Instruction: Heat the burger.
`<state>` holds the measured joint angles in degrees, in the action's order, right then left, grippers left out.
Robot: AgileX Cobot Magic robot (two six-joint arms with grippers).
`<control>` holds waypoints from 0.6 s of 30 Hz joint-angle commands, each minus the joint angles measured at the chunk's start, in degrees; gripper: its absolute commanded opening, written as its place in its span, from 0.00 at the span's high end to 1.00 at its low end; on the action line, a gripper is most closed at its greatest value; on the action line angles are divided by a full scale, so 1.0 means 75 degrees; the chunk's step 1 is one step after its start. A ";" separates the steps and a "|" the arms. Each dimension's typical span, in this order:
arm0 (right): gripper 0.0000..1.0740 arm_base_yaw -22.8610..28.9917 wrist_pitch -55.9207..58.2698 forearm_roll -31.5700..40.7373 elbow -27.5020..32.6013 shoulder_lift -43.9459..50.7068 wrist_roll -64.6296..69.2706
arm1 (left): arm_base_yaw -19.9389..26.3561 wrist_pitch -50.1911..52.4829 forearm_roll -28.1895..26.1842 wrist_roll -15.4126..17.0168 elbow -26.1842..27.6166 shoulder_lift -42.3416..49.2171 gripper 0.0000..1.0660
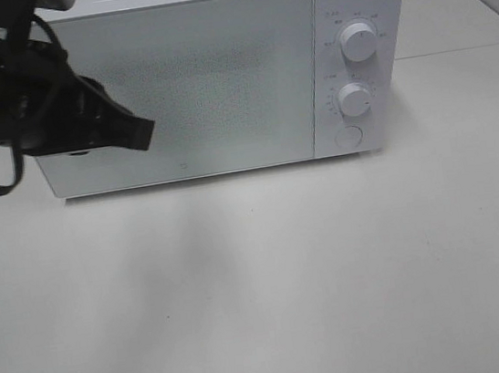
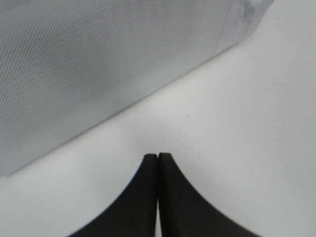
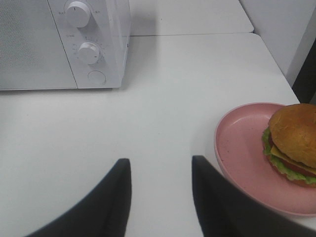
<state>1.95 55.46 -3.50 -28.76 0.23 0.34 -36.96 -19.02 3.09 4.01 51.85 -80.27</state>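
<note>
- Exterior high view: a white microwave (image 1: 216, 71) was seen at the far side of the tabletop (image 1: 272, 285), door shut. The left gripper (image 1: 137, 132) was held before the door's left part.
- Left wrist view: the left gripper (image 2: 158, 157) was pressed fully together, nothing held.
- Right wrist view: the right gripper (image 3: 161, 170) was parted, empty; the burger (image 3: 293, 143) was seen on a pink plate (image 3: 242, 148), right of it.

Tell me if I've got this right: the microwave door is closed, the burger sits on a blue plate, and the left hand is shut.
Nearly. The plate under the burger is pink, not blue, as the right wrist view shows. The microwave door is closed and the left hand is shut.
</note>
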 commanded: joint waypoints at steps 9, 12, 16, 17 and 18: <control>0.61 -0.0038 -0.0053 0.0000 0.0046 0.0199 0.0031 | 0.0176 -0.2582 -0.0413 -0.0023 -0.0031 0.1574 0.12; 0.61 -0.0038 -0.0053 0.0000 0.0046 0.0199 0.0031 | 0.0733 -0.2979 -0.0413 -0.0115 -0.0031 0.1811 0.05; 0.61 -0.0038 -0.0053 0.0000 0.0046 0.0199 0.0031 | 0.1856 -0.3606 -0.0519 -0.0535 -0.0031 0.1910 0.05; 0.61 -0.0038 -0.0053 0.0000 0.0046 0.0199 0.0031 | 0.2131 -0.3697 -0.0519 -0.0657 -0.0031 0.1910 0.05; 0.61 -0.0038 -0.0053 0.0000 0.0046 0.0199 0.0031 | 0.2131 -0.3697 -0.0519 -0.0657 -0.0031 0.1910 0.05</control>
<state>1.95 55.46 -3.50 -28.76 0.23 0.34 -21.26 -46.01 0.00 -0.46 51.85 -66.35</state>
